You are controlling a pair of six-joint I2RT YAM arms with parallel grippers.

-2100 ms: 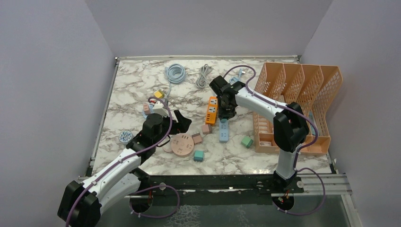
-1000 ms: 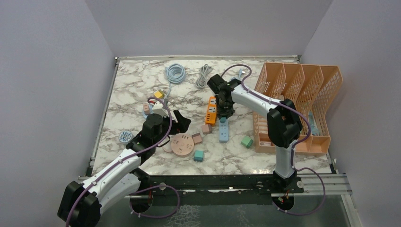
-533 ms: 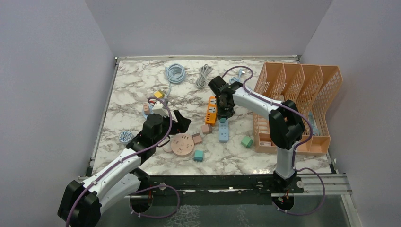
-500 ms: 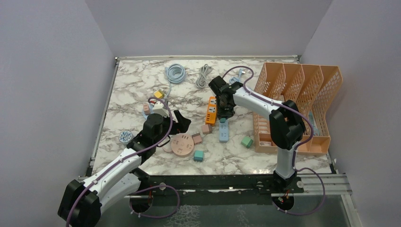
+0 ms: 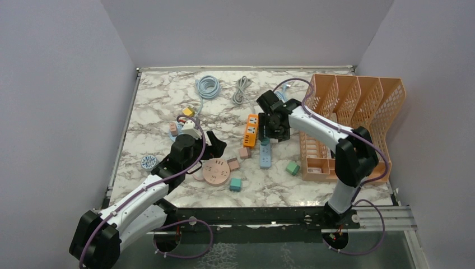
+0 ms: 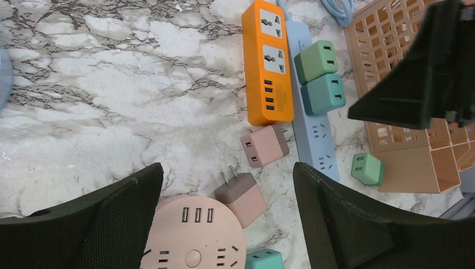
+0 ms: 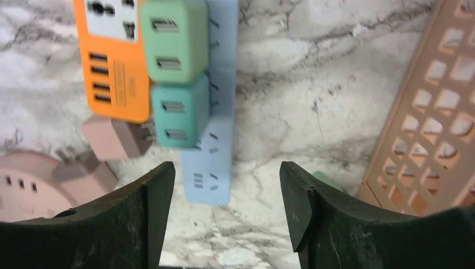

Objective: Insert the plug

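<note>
The right gripper (image 5: pixel 278 129) is over the long pale-blue plastic power strip (image 7: pixel 215 168), its fingers spread and empty. The teal cube plug (image 7: pixel 180 115) sits on that strip's middle, forward-left of this nearer gripper. The strip lies lengthwise along the fingers. The left gripper (image 6: pixel 227 171) is also spread and empty.

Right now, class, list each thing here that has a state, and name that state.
Light green adapter: plugged into blue power strip.
Teal adapter: plugged in beside it.
Orange power strip: sockets empty.
Pink adapter beside orange strip: unplugged.
Left fingers: open, empty.
Right fingers: open, empty.
</note>
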